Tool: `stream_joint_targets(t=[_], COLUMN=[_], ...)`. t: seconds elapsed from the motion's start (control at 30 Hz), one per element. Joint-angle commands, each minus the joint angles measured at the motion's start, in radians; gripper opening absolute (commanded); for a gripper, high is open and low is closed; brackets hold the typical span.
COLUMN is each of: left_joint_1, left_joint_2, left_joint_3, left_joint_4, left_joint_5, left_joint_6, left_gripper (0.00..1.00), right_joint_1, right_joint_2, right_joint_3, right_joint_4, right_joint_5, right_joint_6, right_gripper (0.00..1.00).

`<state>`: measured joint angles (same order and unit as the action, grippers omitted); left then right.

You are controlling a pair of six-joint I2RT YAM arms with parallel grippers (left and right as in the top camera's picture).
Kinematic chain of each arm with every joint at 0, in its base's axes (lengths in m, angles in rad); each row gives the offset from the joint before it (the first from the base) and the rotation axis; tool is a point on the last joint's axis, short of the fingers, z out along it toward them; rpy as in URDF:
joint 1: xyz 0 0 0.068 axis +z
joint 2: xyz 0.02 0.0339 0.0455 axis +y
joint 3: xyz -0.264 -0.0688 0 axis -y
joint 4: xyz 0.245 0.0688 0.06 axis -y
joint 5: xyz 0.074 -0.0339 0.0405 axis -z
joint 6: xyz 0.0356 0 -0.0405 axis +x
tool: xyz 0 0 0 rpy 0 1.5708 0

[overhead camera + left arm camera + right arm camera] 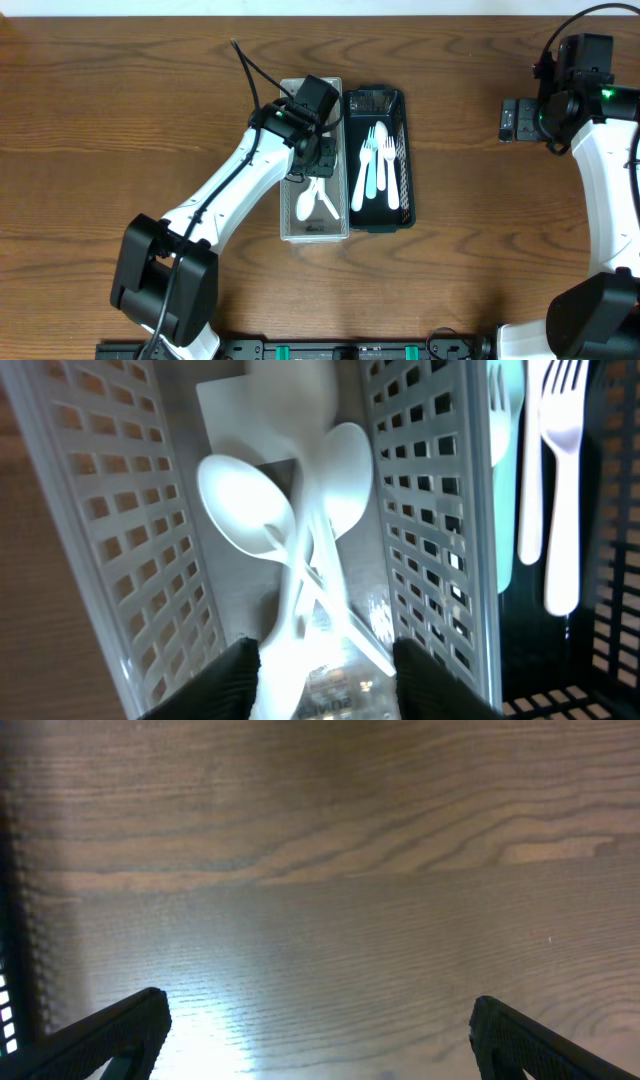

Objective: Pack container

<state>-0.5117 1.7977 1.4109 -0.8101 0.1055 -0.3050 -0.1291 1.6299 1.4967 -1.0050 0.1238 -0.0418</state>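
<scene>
Left hand (322, 158) hangs over the clear container (288, 215), half parted, gripping nothing. Spoons (316, 200) lie just at its 6 o'clock, handles running 12 to 6. Right hand (512, 119), wide open and empty, sits well off at 3 o'clock.

L tool (321, 160) over clear bin (314, 233)

left gripper (322, 682) hangs with jaws parted, right gripper (320, 1045) spread wide.

You have a brown wooden table (120, 120) carrying two slotted bins side by side, touching: a clear bin (290, 228) left, a black bin (405, 150) right.
</scene>
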Motion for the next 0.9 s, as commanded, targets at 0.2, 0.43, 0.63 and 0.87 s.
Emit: stream_joint_targets(t=[0.2, 0.43, 0.63, 0.87], left_joint_1=[0.080, 0.299, 0.470, 0.597], left_joint_2=[-0.215, -0.226, -0.209, -0.214], left_joint_3=[0.072, 0.071, 0.071, 0.061], left_joint_4=[0.005, 0.157, 0.428, 0.449], left_joint_5=[-0.241, -0.253, -0.253, -0.245], left_joint_6=[0.095, 0.095, 0.095, 0.153], left_gripper=[0.98, 0.98, 0.98, 0.98], right_joint_1=[-0.014, 0.026, 0.063, 0.061], right_joint_2=[0.009, 0.015, 0.097, 0.124], right_joint_3=[-0.001, -0.002, -0.002, -0.002], right_joint_4=[0.058, 0.312, 0.643, 0.731], right_joint_5=[-0.040, -0.121, -0.136, -0.136], right_joint_6=[-0.016, -0.017, -0.019, -0.020], right_gripper=[0.99, 0.99, 0.99, 0.99])
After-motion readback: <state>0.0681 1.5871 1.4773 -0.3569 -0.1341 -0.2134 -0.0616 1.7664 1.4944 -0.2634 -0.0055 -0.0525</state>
